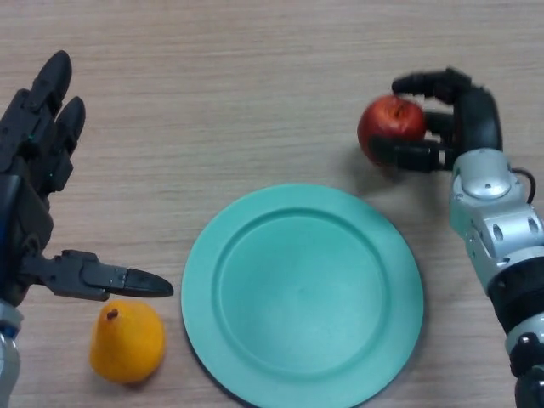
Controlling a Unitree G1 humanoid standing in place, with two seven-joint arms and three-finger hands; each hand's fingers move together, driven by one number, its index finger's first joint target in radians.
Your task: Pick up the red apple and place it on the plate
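The red apple (389,126) is at the right, beyond the far right rim of the green plate (303,294). My right hand (463,119) is curled round the apple, fingers over its top and thumb under its near side. Whether the apple rests on the table or is just off it, I cannot tell. The plate lies flat on the wooden table in the middle near me and holds nothing. My left hand (34,170) is at the far left, fingers straight and thumb stretched out to the right, holding nothing.
A yellow-orange pear (127,342) lies on the table at the near left, just under my left thumb and left of the plate. The wooden table top (221,93) stretches beyond the plate.
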